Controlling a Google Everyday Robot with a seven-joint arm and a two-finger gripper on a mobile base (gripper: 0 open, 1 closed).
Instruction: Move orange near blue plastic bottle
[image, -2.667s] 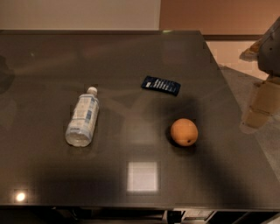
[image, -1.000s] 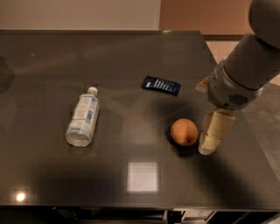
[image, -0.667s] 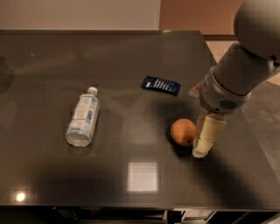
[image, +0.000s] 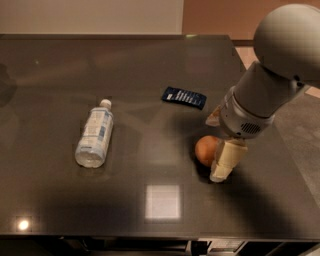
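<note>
The orange (image: 205, 150) rests on the dark table (image: 150, 65), right of centre. My gripper (image: 221, 165) has come down at the orange's right side, with one cream finger (image: 226, 161) standing against it and reaching the tabletop; the other finger's tip shows behind the orange. The blue plastic bottle (image: 95, 134), clear with a white cap and a white-and-blue label, lies on its side far to the left of the orange, cap pointing to the back.
A flat dark blue packet (image: 184, 97) with white stripes lies behind the orange, towards the back. The table's right edge (image: 280, 150) runs close behind my arm. A bright light reflection (image: 162, 201) shows near the front edge.
My arm has come in from the right and lowered its gripper to the orange's right side. The orange, bottle and packet have stayed in place.
</note>
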